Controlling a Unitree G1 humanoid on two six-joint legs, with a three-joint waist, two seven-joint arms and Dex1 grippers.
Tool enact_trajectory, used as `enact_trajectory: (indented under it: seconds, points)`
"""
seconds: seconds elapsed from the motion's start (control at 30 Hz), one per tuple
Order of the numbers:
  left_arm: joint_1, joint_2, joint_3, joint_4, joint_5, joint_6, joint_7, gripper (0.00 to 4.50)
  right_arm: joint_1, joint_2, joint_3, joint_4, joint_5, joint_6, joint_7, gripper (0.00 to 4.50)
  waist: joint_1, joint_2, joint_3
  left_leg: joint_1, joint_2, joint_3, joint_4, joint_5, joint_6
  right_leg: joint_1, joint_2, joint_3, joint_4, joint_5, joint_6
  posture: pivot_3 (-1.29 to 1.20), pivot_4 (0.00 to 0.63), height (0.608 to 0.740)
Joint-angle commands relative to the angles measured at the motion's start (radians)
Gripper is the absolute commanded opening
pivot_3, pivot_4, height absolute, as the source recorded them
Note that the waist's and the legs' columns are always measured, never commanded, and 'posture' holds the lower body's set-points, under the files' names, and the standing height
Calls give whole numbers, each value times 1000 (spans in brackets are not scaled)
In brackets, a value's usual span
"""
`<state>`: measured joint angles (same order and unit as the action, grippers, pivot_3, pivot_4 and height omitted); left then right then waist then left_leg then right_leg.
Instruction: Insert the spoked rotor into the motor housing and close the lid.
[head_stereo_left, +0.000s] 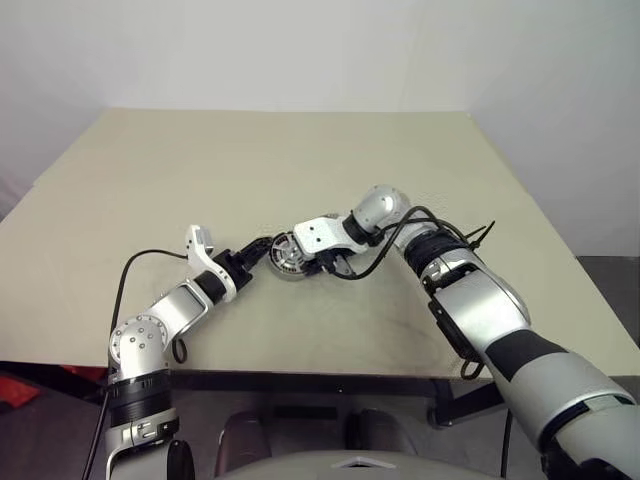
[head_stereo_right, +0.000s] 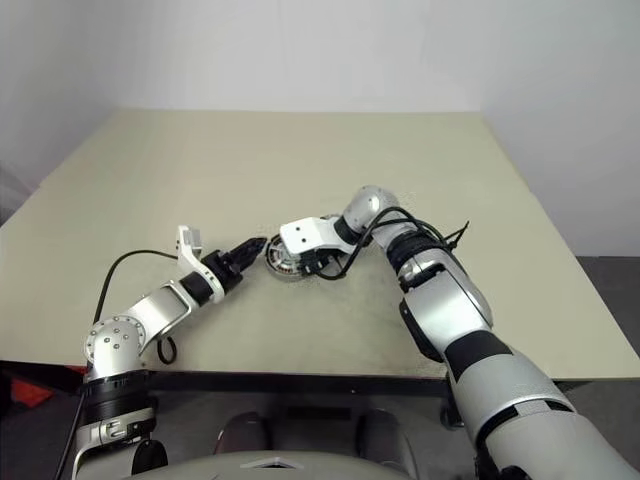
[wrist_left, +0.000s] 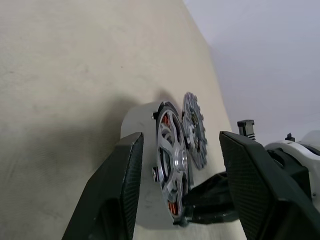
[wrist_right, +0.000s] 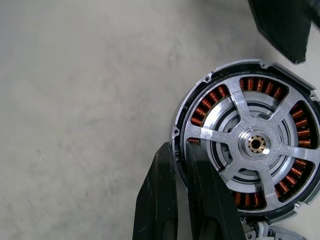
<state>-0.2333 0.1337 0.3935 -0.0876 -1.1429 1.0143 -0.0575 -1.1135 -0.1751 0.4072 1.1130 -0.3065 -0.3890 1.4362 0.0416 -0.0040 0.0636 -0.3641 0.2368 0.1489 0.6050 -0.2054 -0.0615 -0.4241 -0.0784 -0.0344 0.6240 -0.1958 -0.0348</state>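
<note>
The motor housing is a shiny silver round piece with a spoked face and a small central hub. Copper-orange wire coils show through its openings. My right gripper is shut on the housing's rim and holds it flat on the table. My left gripper is open, one finger on each side of the housing, apart from it. Close behind the housing a grey notched disc looks like the lid. From the head, the housing rests on the table between both grippers.
The beige table's front edge runs close under both arms. Black cables loop off the right wrist. A pale wall stands behind the far edge.
</note>
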Motion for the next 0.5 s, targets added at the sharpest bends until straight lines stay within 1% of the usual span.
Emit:
enact_trajectory:
  seconds: [0.03,0.2,0.5]
  points:
    - [-3,3,8,-37,-27,-18,-3,2558,-6,24,-24,-70,40,78,-16,15,-1,0,0,0,0,0,0,0,0,0,0,0,0,0,0,0,0,740]
    - [5,3,6,-45,-30,-22,-1,2558,1,50,-27,-92,33,165,-92,15,-2,0,0,3,2,0,0,2,-3,0,3,0,1,2,-3,0,0,740]
    - [8,14,4,-52,-38,-29,4,2558,11,84,-28,-132,41,263,-152,15,-4,0,0,9,3,0,-1,4,-8,1,4,2,4,4,-7,0,0,740]
